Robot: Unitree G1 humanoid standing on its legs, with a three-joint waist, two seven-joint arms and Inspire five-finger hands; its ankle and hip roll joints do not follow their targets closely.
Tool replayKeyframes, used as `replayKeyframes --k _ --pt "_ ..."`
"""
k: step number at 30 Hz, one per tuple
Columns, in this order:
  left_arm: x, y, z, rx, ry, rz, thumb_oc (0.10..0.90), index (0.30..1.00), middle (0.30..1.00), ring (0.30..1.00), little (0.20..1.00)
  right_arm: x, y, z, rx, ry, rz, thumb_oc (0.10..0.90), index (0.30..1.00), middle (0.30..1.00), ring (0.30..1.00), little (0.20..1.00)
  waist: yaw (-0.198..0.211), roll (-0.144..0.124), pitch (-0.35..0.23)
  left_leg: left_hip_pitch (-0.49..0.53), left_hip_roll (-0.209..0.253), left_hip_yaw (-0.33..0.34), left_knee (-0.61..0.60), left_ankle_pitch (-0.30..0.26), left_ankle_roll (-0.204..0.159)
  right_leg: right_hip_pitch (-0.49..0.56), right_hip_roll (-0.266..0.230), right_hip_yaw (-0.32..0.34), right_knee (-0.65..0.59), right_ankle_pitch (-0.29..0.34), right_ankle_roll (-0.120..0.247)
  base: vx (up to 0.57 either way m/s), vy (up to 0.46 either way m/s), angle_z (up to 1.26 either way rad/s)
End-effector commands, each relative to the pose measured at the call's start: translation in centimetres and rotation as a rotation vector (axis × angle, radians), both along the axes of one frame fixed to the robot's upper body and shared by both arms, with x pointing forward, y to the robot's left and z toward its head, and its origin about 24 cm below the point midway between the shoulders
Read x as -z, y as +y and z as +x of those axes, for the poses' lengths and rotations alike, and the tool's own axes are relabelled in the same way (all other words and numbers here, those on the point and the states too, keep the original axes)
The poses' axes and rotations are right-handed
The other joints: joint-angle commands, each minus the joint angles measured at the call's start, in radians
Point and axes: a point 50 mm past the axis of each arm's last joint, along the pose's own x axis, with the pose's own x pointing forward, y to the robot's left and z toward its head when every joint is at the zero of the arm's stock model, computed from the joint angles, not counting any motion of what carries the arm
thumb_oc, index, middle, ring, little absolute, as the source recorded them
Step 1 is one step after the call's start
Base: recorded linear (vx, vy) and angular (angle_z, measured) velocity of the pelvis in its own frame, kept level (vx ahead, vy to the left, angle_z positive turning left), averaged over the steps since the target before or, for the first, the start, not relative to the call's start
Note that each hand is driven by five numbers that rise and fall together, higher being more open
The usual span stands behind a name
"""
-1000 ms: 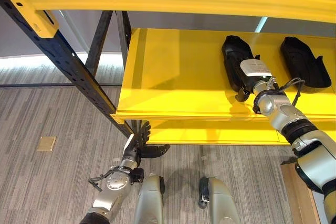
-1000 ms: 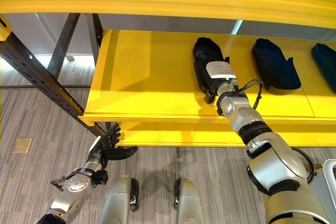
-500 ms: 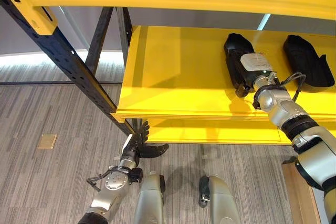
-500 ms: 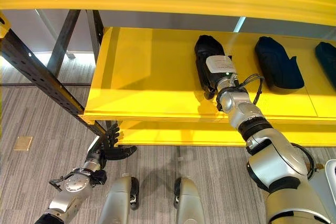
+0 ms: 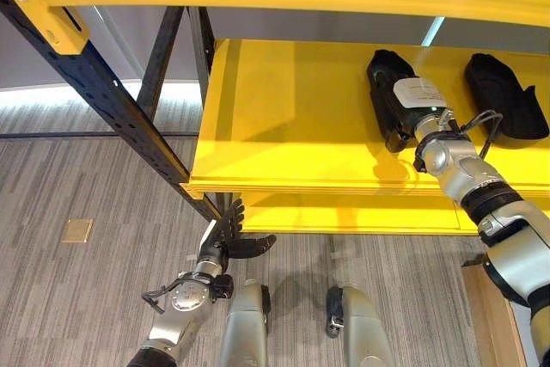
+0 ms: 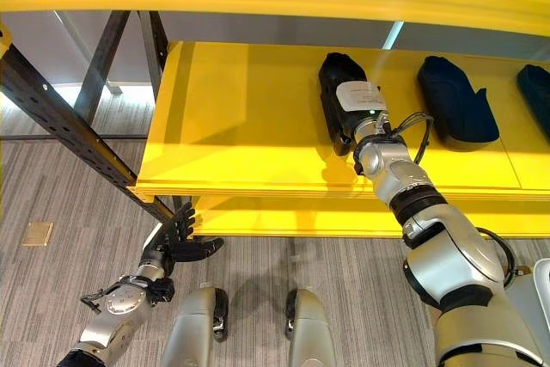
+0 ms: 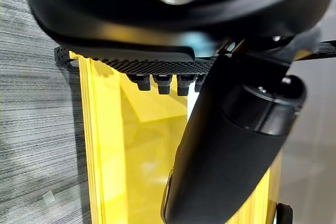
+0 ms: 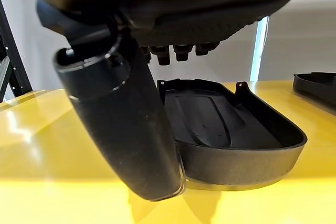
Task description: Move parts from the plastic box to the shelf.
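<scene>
On shelf [image 5: 292, 126], black part [image 5: 384, 83] lengthwise front-to-back

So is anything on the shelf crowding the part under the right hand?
Nothing visible. The black part lies flat on the yellow shelf with the right hand over its near end; the neighbouring part lies apart, to its right.

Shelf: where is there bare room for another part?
The shelf is bare from its left edge to the black part under the right hand. A narrow gap separates that from the next part; the right is crowded.
</scene>
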Motion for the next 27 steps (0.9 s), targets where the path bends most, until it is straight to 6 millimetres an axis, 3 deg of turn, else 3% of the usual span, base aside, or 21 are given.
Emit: replayKeyframes --k 1,15,27 --pt "-3.5 -0.7 1.2 0.049 -0.209 -0.03 0.9 1.0 1.0 1.0 1.0 -7.6 0.2 0.4 0.003 -0.242 -0.035 0.9 1.0 1.0 1.0 1.0 0.023 0.014 -0.051 0.031 0.038 -0.105 -0.04 0.009 -0.027 0.022 -0.026 -0.014 -0.051 0.042 0.027 0.0 0.0 0.0" --pt "-3.3 -0.5 1.1 0.035 -0.199 -0.024 0.9 1.0 1.0 1.0 1.0 -7.4 1.5 -0.5 -0.099 -0.268 -0.011 0.9 1.0 1.0 1.0 1.0 0.013 0.018 -0.049 0.017 0.04 -0.106 -0.033 0.01 -0.028 0.01 -0.026 -0.014 -0.042 0.039 0.024 0.0 0.0 0.0" --pt "-3.1 0.4 0.6 0.001 -0.187 0.007 0.9 1.0 1.0 1.0 1.0 -8.5 1.6 -3.8 -0.253 -0.384 0.056 0.9 1.0 1.0 1.0 1.0 -0.015 0.013 -0.053 0.013 0.05 -0.101 -0.021 0.002 -0.029 0.0 -0.021 -0.013 -0.031 0.029 0.023 0.0 0.0 0.0"
